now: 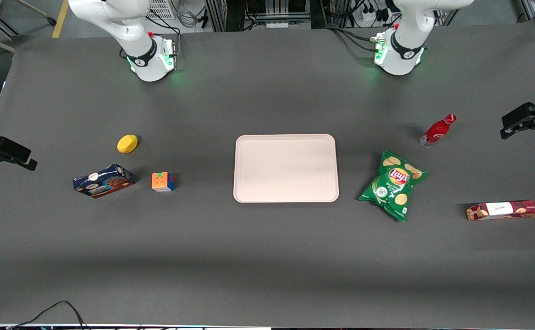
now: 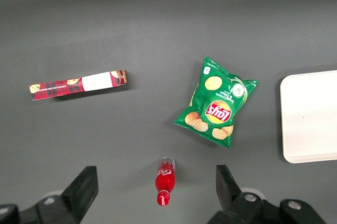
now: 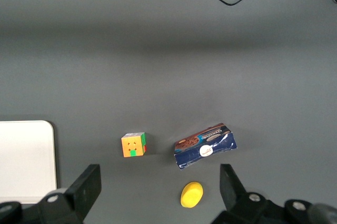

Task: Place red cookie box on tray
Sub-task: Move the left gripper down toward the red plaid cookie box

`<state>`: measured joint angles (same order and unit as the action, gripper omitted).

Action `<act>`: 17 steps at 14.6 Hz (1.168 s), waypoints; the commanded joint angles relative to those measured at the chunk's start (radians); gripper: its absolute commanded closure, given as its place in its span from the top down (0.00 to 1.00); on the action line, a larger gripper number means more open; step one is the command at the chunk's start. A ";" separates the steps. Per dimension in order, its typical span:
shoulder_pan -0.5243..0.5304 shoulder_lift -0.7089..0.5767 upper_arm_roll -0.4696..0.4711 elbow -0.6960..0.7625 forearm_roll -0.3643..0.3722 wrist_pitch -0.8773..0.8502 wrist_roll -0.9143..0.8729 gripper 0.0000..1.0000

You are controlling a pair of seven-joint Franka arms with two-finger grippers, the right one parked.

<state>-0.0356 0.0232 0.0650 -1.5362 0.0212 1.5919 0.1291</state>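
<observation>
tool (image 2: 155, 190) open above table — long plaid carton (image 1: 511, 210) apart.

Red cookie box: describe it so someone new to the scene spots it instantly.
Start at the large pale pinkish-beige rectangular tray mid-table and go toward the working arm's end, past the green chip bag. There the long, narrow dark-red plaid cookie carton lies flat on the grey table, nearer the front camera than the red bottle. Only it has plaid with a white label patch; the open gripper hovers high above the bottle.
</observation>
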 commanded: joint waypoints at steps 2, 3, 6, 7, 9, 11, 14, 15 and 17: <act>-0.009 -0.009 0.007 -0.009 -0.006 0.019 -0.013 1.00; -0.009 -0.009 0.007 -0.007 -0.004 0.022 -0.014 1.00; -0.009 -0.011 0.007 -0.031 0.008 0.045 -0.013 1.00; -0.009 -0.012 0.006 -0.042 0.014 0.045 -0.011 1.00; -0.007 -0.012 0.009 -0.070 0.022 0.048 0.035 1.00; -0.003 -0.005 0.009 -0.084 0.069 0.089 0.209 1.00; 0.020 0.004 0.036 -0.123 0.103 0.170 0.465 1.00; 0.025 0.012 0.056 -0.130 0.103 0.183 0.540 1.00; 0.071 0.041 0.068 -0.131 0.103 0.221 0.695 1.00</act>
<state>-0.0127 0.0420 0.1118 -1.6512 0.1121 1.7573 0.6217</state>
